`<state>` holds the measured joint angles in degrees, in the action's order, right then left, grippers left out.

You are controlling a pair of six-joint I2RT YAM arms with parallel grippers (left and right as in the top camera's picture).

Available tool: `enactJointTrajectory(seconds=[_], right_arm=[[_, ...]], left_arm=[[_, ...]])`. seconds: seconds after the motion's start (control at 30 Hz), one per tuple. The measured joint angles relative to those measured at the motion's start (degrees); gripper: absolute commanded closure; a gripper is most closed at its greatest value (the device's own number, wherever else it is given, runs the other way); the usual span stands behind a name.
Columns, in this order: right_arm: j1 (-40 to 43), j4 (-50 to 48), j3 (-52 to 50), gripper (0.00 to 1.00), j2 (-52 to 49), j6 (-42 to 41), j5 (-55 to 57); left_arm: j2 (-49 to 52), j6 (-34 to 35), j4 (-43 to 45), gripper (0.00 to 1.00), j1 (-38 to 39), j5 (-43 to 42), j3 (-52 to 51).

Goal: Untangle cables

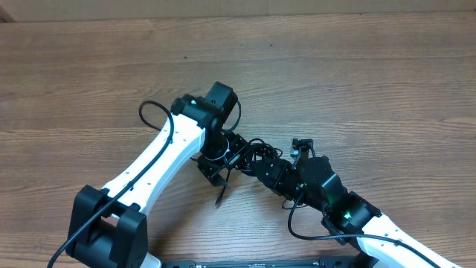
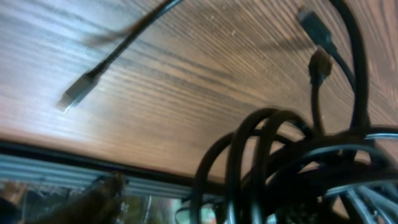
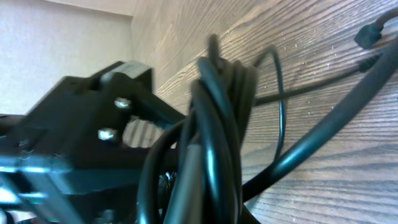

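The cables (image 1: 251, 152) are a bunched knot of thin black cords between my two grippers, near the middle of the wooden table. My left gripper (image 1: 219, 162) is open at the knot's left side and my right gripper (image 1: 274, 173) holds its right side. One loose end (image 1: 221, 195) trails toward the front edge. In the left wrist view the cable loops (image 2: 267, 168) fill the lower right, and a silver plug (image 2: 74, 94) lies on the wood. In the right wrist view the bundle (image 3: 217, 124) stands close in front and hides my fingers.
The wooden table (image 1: 357, 67) stretches far and to both sides. Its front edge with a metal rail (image 2: 62, 169) lies close behind the left gripper. The left gripper's black body (image 3: 74, 149) sits just beyond the bundle in the right wrist view.
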<state>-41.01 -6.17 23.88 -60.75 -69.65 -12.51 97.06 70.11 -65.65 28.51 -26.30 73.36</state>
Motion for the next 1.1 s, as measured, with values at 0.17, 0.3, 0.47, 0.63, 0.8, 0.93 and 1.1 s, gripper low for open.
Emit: enactJointTrajectory(seconds=[0.17, 0.3, 0.47, 0.63, 0.8, 0.93, 1.1], right_arm=[[-0.1, 1.2, 0.0, 0.82, -0.1, 0.0, -0.7], [-0.1, 2.4, 0.0, 0.83, -0.1, 0.0, -0.6], [-0.1, 3.9, 0.0, 0.83, -0.1, 0.0, -0.6], [-0.1, 4.9, 0.0, 0.83, -0.1, 0.0, -0.5], [-0.1, 5.3, 0.0, 0.83, -0.1, 0.1, -0.1], [0.0, 5.9, 0.0, 0.83, -0.1, 0.0, 0.7], [0.0, 6.8, 0.0, 0.83, -0.1, 0.1, 0.9]], left_arm=[[0.0, 8.1, 3.9, 0.71, 0.0, -3.3, -3.3], [0.0, 11.1, 5.1, 0.84, 0.0, -3.7, -3.4], [0.0, 12.3, 5.7, 0.78, 0.3, -2.6, -3.6], [0.0, 10.6, 5.7, 0.56, 0.7, 0.2, -3.6], [0.0, 8.8, 5.7, 0.13, 0.7, 2.2, -3.7], [0.0, 7.9, 6.6, 0.00, 0.5, 3.6, -3.7], [0.0, 6.8, 9.7, 0.00, -3.4, 4.1, -3.9]])
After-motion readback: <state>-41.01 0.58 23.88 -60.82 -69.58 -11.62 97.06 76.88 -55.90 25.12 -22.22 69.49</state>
